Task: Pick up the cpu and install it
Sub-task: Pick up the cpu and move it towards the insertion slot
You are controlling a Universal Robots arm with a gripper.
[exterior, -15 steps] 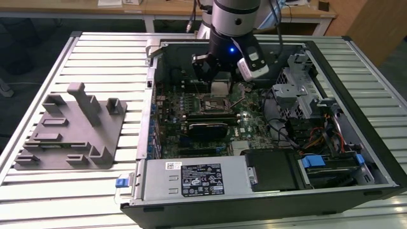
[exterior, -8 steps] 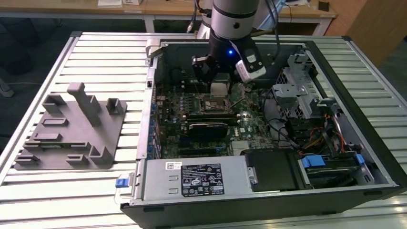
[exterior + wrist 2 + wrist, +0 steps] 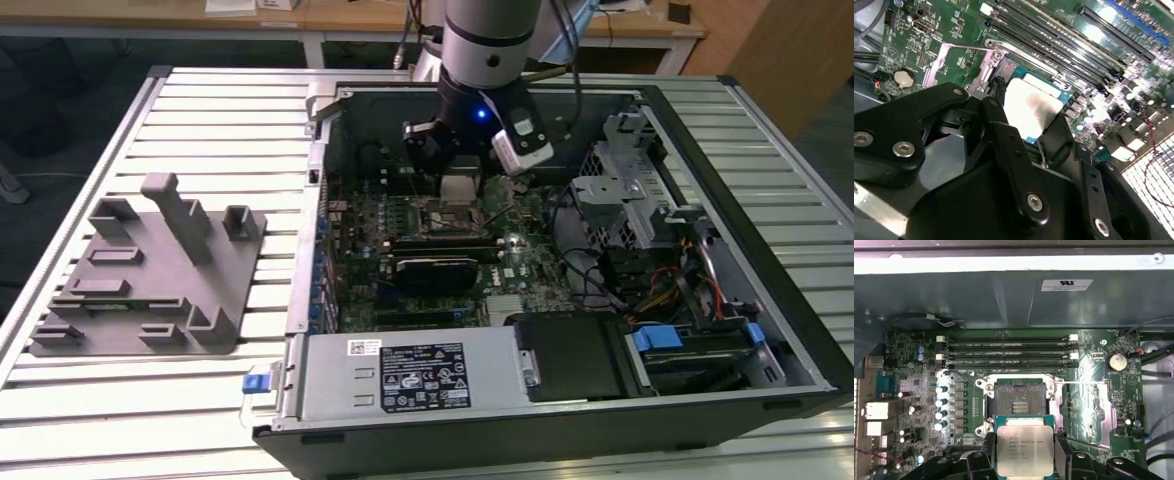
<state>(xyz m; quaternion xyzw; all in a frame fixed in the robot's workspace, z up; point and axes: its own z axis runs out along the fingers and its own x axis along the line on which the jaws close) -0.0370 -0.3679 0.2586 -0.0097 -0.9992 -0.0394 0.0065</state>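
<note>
Squarely on a slatted table (image 3: 120, 410) lies an open case (image 3: 561, 440), with a grey fixture (image 3: 147, 280) well apart on the exterior view's left. The arm (image 3: 487, 40) reaches down into the case over the board (image 3: 534, 270). It hangs clear of the power supply (image 3: 400, 375) and of the drive cage (image 3: 634, 170) and cables (image 3: 667, 290) on the exterior view's right. Just beside the socket (image 3: 1019, 402) run memory slots (image 3: 1009, 350), and the load plate (image 3: 1094, 410) stands swung aside, leaving the contact field bare. The gripper (image 3: 458, 170) hangs over that spot, its jaws pinching the cpu (image 3: 1024, 450) by two opposite edges, the fingers (image 3: 1063, 457) flanking it. The chip is off the board, near the socket but not yet seated, metal lid uppermost. It looks light, stiff and flat, with a smooth lid that offers little purchase, so the thin edges seem the right place to hold. It is likely fragile where it counts: the underside and the socket's fine contacts would probably suffer from a tilted or skewed landing. The raised socket frame and the plate's hinge appear the nearest things to foul the fingers.
</note>
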